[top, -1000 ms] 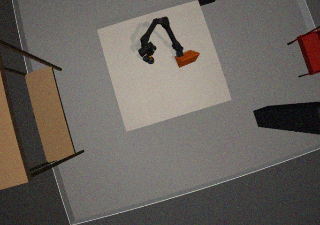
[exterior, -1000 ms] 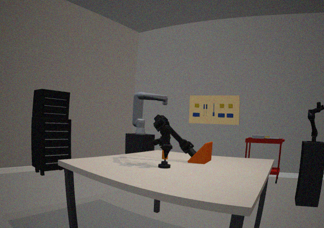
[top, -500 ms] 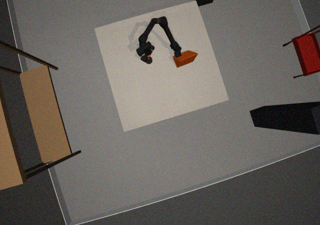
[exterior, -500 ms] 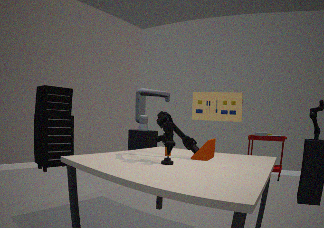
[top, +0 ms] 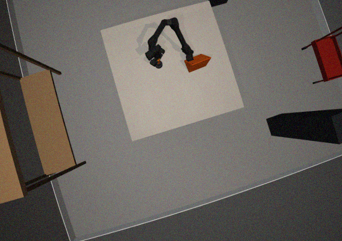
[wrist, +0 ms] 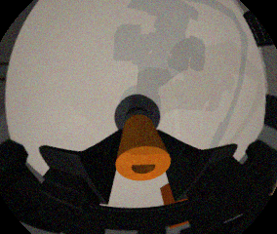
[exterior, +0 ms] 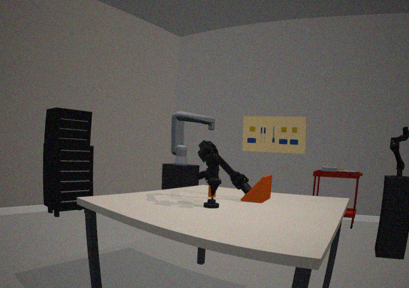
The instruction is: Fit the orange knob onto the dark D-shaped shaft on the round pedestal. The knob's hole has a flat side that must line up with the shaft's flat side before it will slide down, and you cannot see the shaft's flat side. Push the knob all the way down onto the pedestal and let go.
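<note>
A black six-joint robot arm (exterior: 226, 167) is reaching down over a pale square table (exterior: 279, 230), its parallel-jaw gripper (exterior: 212, 193) partly closed and clamping a small orange cylindrical knob (exterior: 211, 192) between the fingers. The knob is hanging upright directly above a dark round pedestal (exterior: 211, 204) that is standing on the far left part of the table top; whether the knob is touching the dark shaft cannot be told from the side. In the wrist view the knob (wrist: 140, 146) is showing its top face with a D-shaped hole, and the pedestal (wrist: 138, 109) is peeking out from behind it, in line with it. The arm is rising from an orange wedge-shaped base (exterior: 258, 189) to the right of the pedestal. A red cart (exterior: 336, 174) is standing by the far wall on the right.
</note>
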Action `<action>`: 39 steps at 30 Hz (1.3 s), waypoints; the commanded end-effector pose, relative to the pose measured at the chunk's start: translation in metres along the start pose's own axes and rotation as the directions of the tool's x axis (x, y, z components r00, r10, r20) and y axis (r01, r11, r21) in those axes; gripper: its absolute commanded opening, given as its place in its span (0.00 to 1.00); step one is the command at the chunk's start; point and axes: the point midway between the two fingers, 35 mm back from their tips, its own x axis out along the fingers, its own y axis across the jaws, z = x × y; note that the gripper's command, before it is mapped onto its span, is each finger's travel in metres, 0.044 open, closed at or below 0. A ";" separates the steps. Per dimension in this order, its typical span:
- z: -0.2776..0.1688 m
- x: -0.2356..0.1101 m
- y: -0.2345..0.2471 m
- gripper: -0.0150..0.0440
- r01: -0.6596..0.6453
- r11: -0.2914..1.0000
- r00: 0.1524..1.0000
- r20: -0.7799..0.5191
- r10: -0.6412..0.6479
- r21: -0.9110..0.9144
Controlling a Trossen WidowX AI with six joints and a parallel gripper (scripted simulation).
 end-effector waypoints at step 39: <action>-0.001 -0.002 0.000 0.25 -0.001 0.999 1.000 0.000 0.001 0.044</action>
